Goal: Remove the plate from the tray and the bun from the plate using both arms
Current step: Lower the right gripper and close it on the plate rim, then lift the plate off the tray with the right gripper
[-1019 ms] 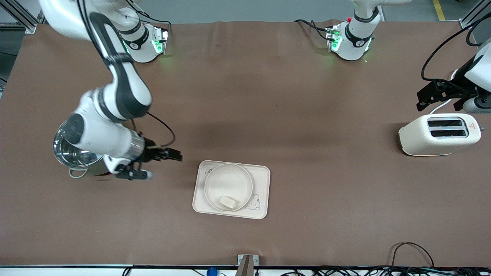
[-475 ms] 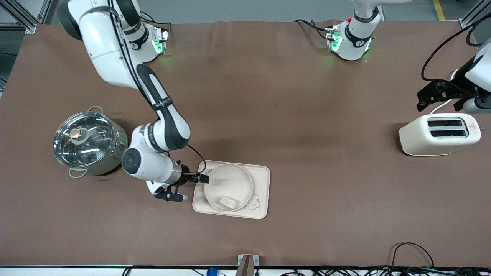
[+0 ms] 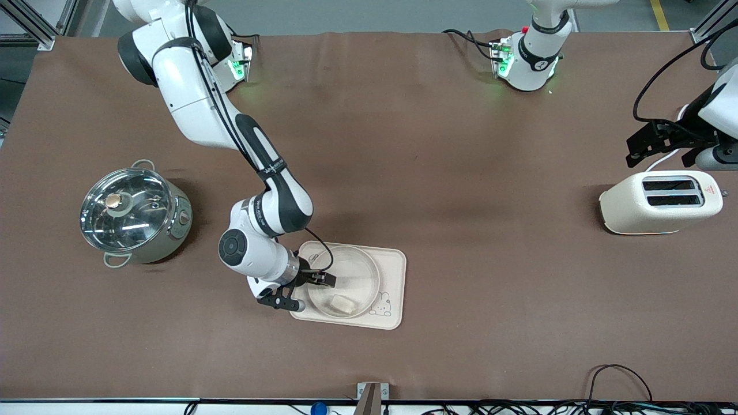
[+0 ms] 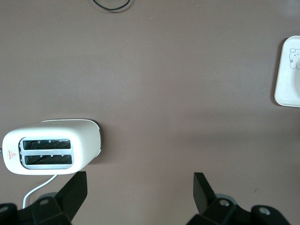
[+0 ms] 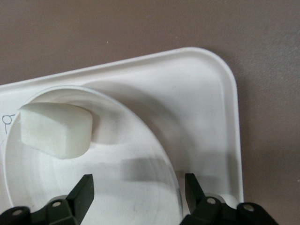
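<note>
The plate [image 3: 345, 276] sits on a cream tray [image 3: 395, 288] with a rabbit drawing, in the middle of the table toward the front camera. The bun [image 3: 342, 304] lies in the plate at the edge nearest that camera. My right gripper [image 3: 324, 280] is open and low over the plate's rim at the right arm's end. In the right wrist view the right gripper [image 5: 138, 193] has one finger over the plate [image 5: 117, 187] and one outside its rim, over the tray [image 5: 206, 93], with the bun [image 5: 56, 129] apart from it. My left gripper [image 3: 640, 151] is open and waits above the toaster.
A steel pot with a glass lid [image 3: 135, 214] stands toward the right arm's end of the table. A cream toaster [image 3: 660, 202] stands at the left arm's end and also shows in the left wrist view [image 4: 51, 152], beside the open left gripper [image 4: 140, 193]. Cables lie along the table's front edge.
My right arm swung from beside the pot to the tray, and its gripper now reaches over the plate's rim. The left arm, plate and bun have not moved.
</note>
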Available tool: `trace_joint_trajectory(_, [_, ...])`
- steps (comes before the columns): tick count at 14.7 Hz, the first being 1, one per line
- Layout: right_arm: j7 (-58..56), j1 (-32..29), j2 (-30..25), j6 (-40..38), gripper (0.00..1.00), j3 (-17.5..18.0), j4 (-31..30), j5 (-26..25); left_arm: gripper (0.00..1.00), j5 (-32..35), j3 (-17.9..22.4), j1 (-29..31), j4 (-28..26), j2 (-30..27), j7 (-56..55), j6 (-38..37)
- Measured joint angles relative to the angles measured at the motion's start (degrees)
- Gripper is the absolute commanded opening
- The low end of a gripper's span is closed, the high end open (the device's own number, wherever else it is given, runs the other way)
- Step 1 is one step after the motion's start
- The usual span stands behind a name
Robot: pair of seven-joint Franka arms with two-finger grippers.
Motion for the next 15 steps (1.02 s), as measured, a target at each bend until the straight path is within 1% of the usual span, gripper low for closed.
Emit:
trace_joint_trajectory(1, [-0.25,-0.2,0.1,-0.08,0.41,-0.12,0.16,0.0,1.0,0.0,0.0,0.0,0.0,0.0,0.0,0.0])
trace_joint_trajectory(2, [-0.79,-0.45,0.11,-0.18,0.32,-0.22,0.16,0.0,1.0,0.0,0.0,0.0,0.0,0.0,0.0,0.0])
trace_joint_trajectory(4, [-2.43,-1.17,0.13,-0.39,0.18,-0.29,0.16,0.0,1.0,0.0,0.0,0.0,0.0,0.0,0.0,-0.01])
trace_joint_trajectory(5, [-2.94,-1.5,0.15,-0.5,0.07,-0.29,0.16,0.0,1.0,0.0,0.0,0.0,0.0,0.0,0.0,-0.01])
trace_joint_trajectory(6, [-3.24,-1.71,0.15,-0.59,0.02,-0.29,0.16,0.0,1.0,0.0,0.0,0.0,0.0,0.0,0.0,-0.01])
trace_joint_trajectory(9, [-3.74,-2.13,-0.03,-1.29,0.0,-0.29,0.56,0.01,1.0,0.0,0.0,0.0,0.0,0.0,0.0,-0.01])
trace_joint_trajectory(11, [-5.46,-2.96,-1.29,-5.8,0.0,-0.36,1.11,-0.04,1.0,0.0,0.0,0.0,0.0,0.0,0.0,-0.01])
trace_joint_trajectory(13, [-9.24,-4.25,-4.07,-11.6,0.0,-0.44,0.96,-0.02,1.0,0.0,0.0,0.0,0.0,0.02,0.0,-0.01])
trace_joint_trajectory(15, [-10.93,-5.32,-8.27,-14.68,0.0,-0.44,-1.13,-0.02,1.0,0.0,0.0,0.0,0.01,0.03,0.0,-0.02])
